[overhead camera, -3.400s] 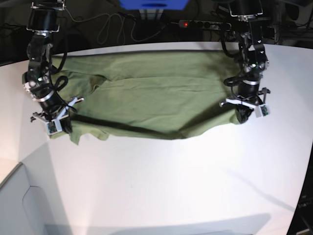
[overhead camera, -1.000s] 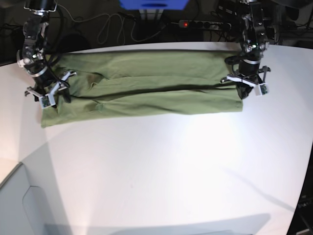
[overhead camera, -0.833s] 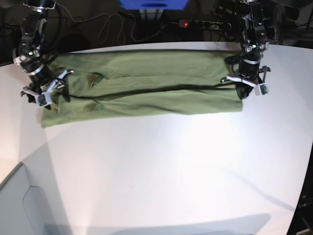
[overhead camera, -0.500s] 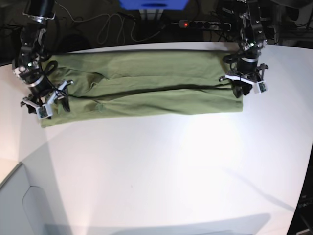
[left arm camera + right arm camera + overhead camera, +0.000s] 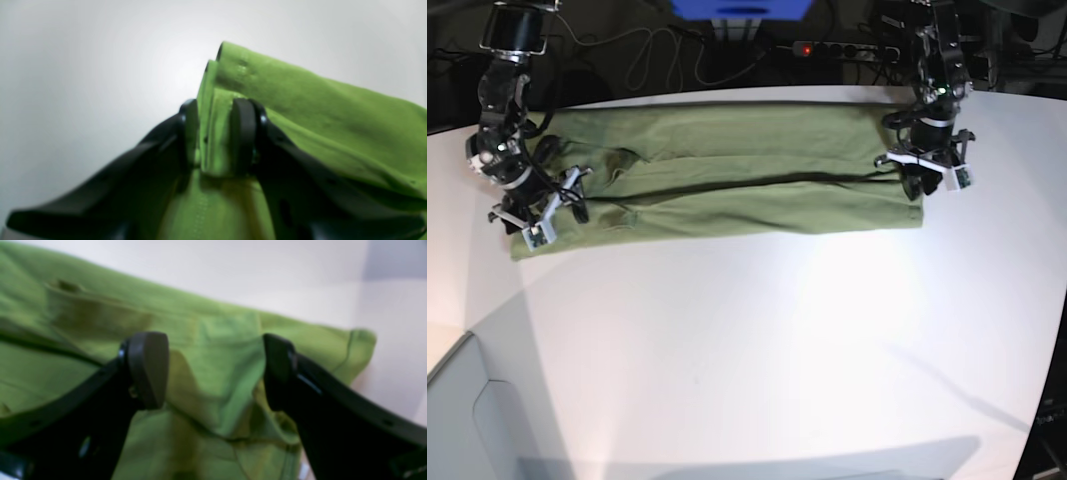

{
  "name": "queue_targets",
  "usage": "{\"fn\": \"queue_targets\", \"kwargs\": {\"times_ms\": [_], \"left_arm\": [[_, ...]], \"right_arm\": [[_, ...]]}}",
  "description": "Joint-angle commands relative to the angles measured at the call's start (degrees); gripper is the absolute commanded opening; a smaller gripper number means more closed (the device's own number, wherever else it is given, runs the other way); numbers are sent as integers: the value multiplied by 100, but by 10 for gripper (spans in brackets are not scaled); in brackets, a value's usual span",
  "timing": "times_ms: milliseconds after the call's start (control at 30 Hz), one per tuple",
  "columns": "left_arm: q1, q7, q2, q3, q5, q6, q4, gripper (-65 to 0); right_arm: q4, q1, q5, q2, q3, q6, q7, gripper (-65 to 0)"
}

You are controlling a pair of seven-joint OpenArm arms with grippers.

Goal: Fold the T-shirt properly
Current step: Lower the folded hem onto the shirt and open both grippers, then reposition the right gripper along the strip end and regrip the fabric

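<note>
T-shirt (image 5: 727, 185) lying as a long band across the far side of the table (image 5: 777, 340). Left gripper (image 5: 215, 133) straddling a hem fold, grip unclear; right gripper (image 5: 213, 368) spread wide, empty, over the opposite end.

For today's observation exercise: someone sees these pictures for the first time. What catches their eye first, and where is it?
A long olive-green T-shirt, folded into a band, stretches across the far side of the white table. At its ends stand two black grippers: the left gripper has a fold of the cloth's edge between its jaws, while the right gripper hangs open above the fabric.
</note>
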Motion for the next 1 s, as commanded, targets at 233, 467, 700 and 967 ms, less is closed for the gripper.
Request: {"fn": "queue_targets", "kwargs": {"times_ms": [233,467,700,967], "left_arm": [[56,-137,-52,-18,-24,1,115,-475],[56,-137,-52,-18,-24,-8,115,-474],[56,-137,-69,-18,-24,-8,115,-474],[56,-137,-69,-18,-24,-8,123,-473]], "right_arm": [[212,-7,82,97,110,33,163,-650],[1118,-613,91,-17,294,33,181,-650],[1267,-1009,91,0,268,33,181,-650],[1267,-1141,82,176,242,42,146,-562]]}}
